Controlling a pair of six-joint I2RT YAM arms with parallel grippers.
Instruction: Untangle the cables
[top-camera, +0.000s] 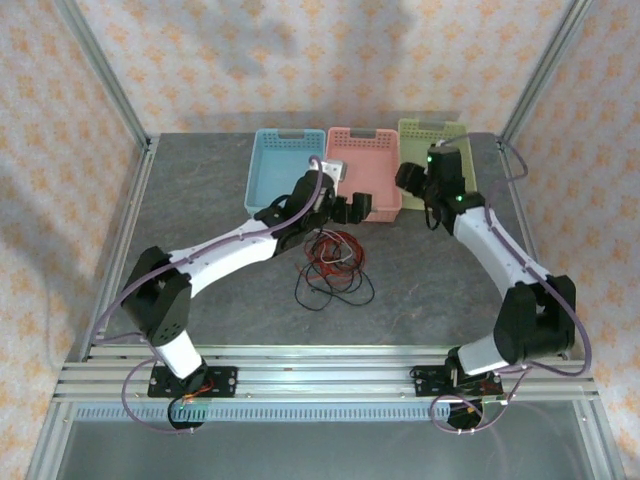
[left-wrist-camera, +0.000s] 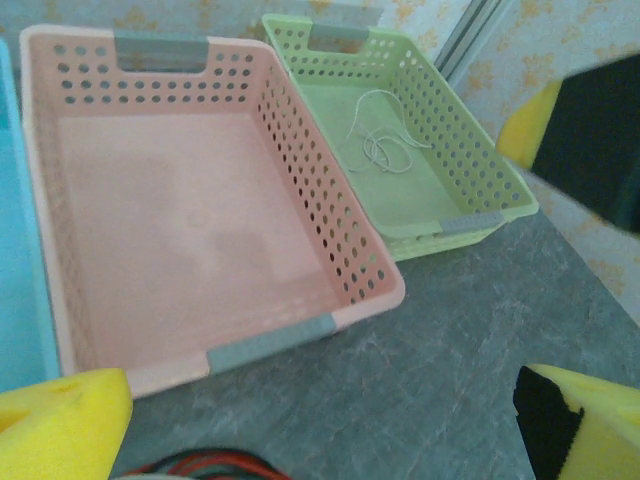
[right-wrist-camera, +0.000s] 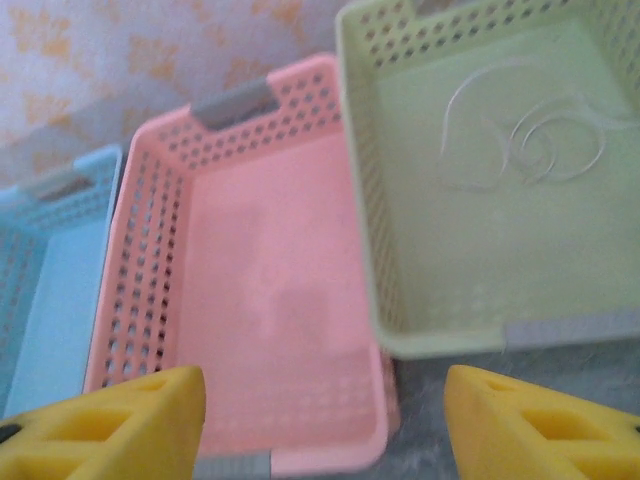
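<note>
Inside green basket (right-wrist-camera: 360, 230), whitish cable (right-wrist-camera: 545, 145) — left gripper (left-wrist-camera: 320, 430) spread, right gripper (right-wrist-camera: 325, 425) spread, empty

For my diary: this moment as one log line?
white cable in green basket; red-black tangle on table; left tool open; right tool open

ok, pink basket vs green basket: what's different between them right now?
Colour: the pink basket is pink, the green basket pale green.
Contents: the green basket holds a loose whitish cable; the pink basket has nothing in it.
Place: the pink basket sits in the middle of the row, the green basket at its right end.
Both have the same perforated walls and grey handle strips.
</note>
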